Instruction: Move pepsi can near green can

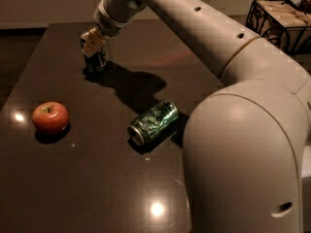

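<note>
Dark tabletop (97,188), arm (194,23) stretched far across, pincer (92,43) closing on pepsi can (96,62).

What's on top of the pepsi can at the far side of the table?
The gripper sits over the pepsi can, covering its top and upper part. Only the can's lower blue body shows, upright on the table.
</note>
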`<action>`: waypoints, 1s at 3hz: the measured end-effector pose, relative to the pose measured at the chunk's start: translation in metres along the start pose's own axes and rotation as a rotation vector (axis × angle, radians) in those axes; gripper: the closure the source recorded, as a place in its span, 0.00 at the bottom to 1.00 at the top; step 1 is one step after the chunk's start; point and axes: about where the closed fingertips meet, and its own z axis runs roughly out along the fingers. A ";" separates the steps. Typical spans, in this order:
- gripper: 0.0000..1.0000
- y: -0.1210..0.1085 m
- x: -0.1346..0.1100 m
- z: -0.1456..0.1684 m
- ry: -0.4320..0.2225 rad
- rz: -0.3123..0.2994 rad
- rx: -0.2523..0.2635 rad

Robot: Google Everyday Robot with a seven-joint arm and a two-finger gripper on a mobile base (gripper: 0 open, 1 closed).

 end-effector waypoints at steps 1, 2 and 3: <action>0.64 0.006 -0.005 -0.009 -0.036 -0.018 -0.025; 0.86 0.015 -0.002 -0.032 -0.079 -0.043 -0.044; 1.00 0.022 0.022 -0.073 -0.107 -0.070 -0.049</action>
